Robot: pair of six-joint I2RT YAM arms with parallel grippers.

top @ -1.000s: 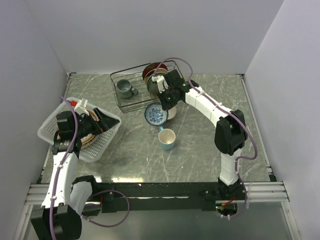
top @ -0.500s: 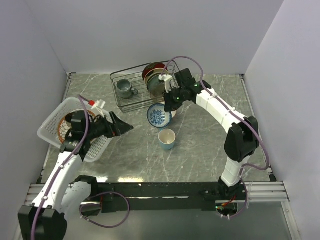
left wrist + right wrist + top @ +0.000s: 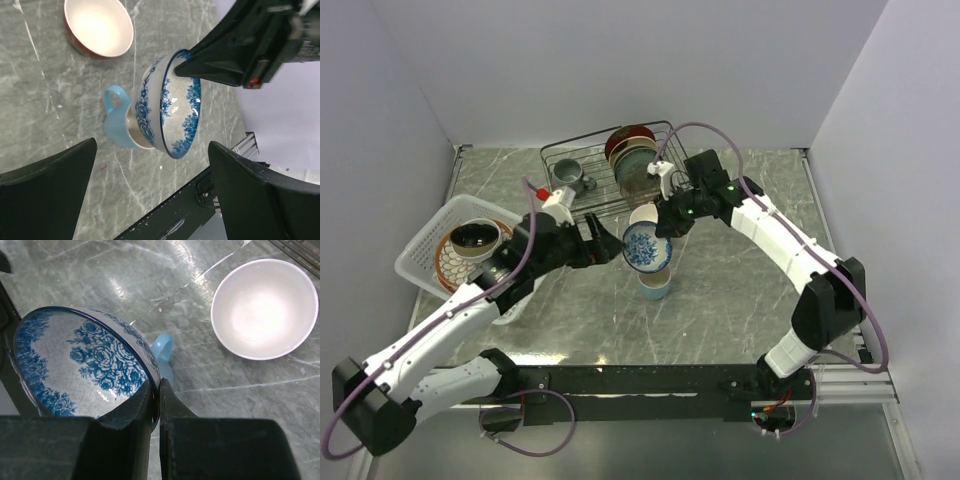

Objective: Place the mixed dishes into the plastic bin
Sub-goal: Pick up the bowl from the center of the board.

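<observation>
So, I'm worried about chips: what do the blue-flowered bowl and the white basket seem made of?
The bowl looks like glazed ceramic: smooth, glossy, with bright glints over the painted blue flowers. The basket looks like white plastic with a dull finish, its walls a thin moulded lattice; too small here to be sure.

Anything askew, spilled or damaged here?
The blue-patterned bowl hangs tipped nearly on edge, pinched by its rim in the right end effector, close to the light blue mug. The left end effector stands open beside it. No spill or damage shows.
</observation>
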